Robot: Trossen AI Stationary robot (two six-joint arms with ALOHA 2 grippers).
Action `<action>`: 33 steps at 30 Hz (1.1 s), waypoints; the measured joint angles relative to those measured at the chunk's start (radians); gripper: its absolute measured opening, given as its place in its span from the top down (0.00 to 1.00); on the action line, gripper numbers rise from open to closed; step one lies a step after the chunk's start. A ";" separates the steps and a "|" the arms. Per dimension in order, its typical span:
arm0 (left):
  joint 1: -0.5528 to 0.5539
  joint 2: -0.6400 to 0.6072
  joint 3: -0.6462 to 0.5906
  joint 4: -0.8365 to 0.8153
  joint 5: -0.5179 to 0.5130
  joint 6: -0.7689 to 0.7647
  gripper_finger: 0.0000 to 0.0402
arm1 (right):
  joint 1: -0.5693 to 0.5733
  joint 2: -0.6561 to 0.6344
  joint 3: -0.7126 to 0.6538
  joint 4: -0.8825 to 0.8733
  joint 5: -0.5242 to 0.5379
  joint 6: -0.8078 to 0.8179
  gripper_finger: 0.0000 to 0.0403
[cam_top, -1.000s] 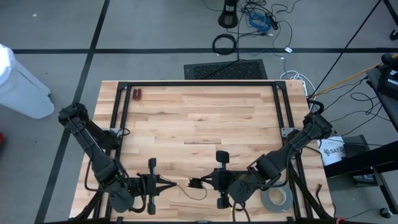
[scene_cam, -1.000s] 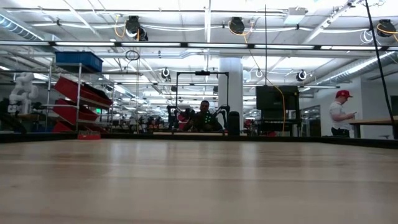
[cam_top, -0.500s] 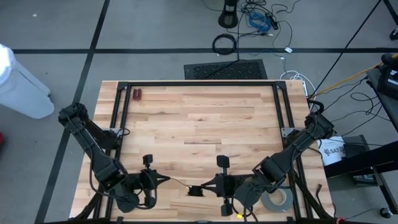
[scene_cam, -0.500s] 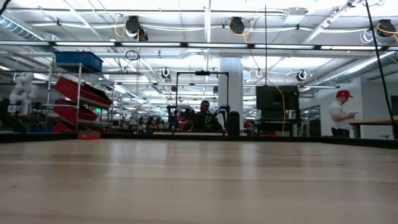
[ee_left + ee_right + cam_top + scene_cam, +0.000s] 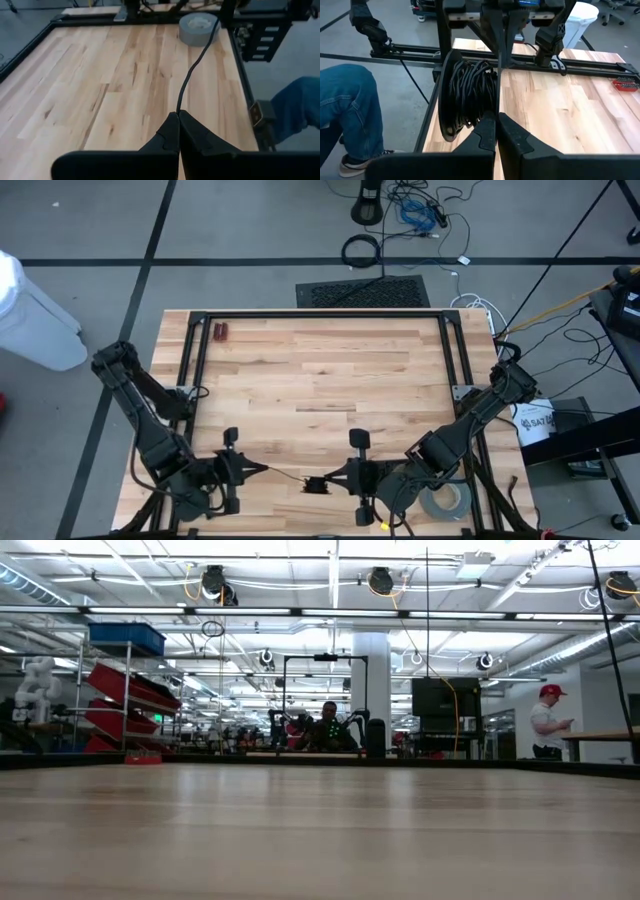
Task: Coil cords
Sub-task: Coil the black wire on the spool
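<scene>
cord: thin black cord (image 5: 287, 477) is held up above the near part of the table (image 5: 320, 380), running between the two grippers; a straight strand leaves the left gripper and ends in a small dark bundle just in front of the right gripper.
left gripper: left gripper (image 5: 262, 471) sits at the near left of the table, fingers pressed together on the free end of the cord; left wrist view shows the strand rising from the closed tips.
right gripper: right gripper (image 5: 327, 483) sits at near centre, fingers closed on the wound bundle; right wrist view shows many black turns stacked against its fingers (image 5: 487, 131).
done: most of the cord looks already wound into the bundle, by my reading.
left: a short straight run remains between the grippers; it likely needs taking up, then the bundle set down.
nearby: grey tape roll (image 5: 444, 500) rests beside the right arm, apart from the cord.
low view: tabletop with a red item at its far edge, and the room beyond; neither gripper shows.
</scene>
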 joint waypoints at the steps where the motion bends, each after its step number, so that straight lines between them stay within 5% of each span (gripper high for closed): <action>1: -0.006 -0.002 0.000 0.007 -0.008 0.000 1.00 | 0.000 0.000 0.000 -0.004 0.000 0.004 1.00; 17: 0.032 -0.032 0.001 0.258 -0.086 0.107 1.00 | -0.059 0.069 0.000 -0.016 0.014 -0.039 1.00; 33: 0.187 -0.031 0.001 0.360 -0.002 0.106 1.00 | -0.104 0.118 -0.001 0.034 0.313 0.046 1.00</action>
